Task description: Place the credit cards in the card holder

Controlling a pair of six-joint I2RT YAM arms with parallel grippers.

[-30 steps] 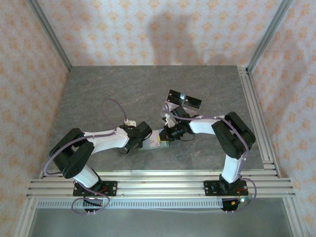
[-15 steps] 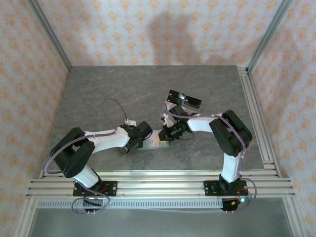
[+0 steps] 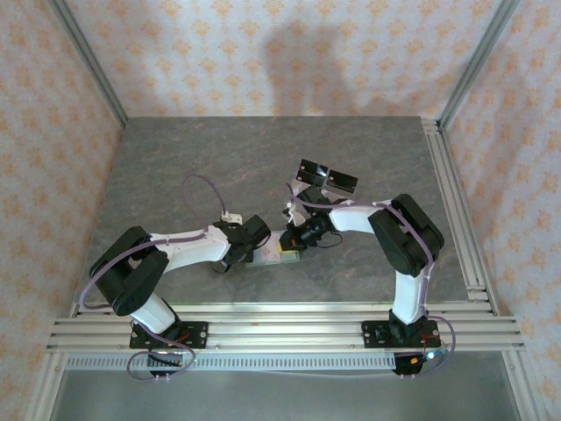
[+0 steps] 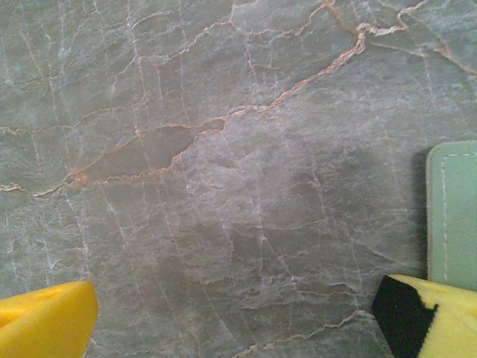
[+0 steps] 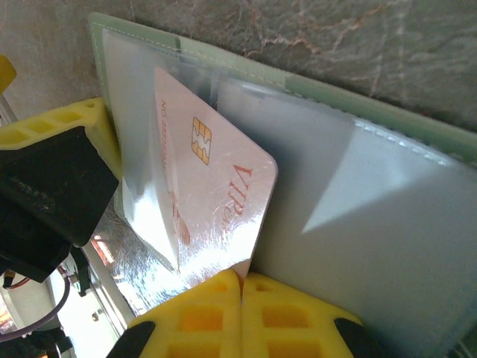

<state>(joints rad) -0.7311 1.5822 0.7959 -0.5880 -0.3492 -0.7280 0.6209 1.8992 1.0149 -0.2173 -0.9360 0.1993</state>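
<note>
Writing first: the pale pink thin rectangular credit card carries "VIP" in orange letters at about 4 o'clock of its gold chip, plus a tiny line starting "NO." along one long edge, digits too small to read. The small sage-green soft folding card holder lies open on the grey veined marble-look table, with clear plastic sleeves inside and no legible text. The card stands tilted on the open holder, one corner against the sleeves. The right gripper has its yellow fingers pressed together, clamped on the card's lower corner. The right arm rises from its base at 5 o'clock, elbow out toward 3 o'clock, forearm reaching in to table centre. The left arm runs low from 7 o'clock toward centre. The left gripper has its fingertips wide apart with nothing between them, and one finger sits by the holder's edge. In the left wrist view the holder's stitched edge is at 3 o'clock. A clear acrylic stand with black panels sits at 1 o'clock of the holder.
</note>
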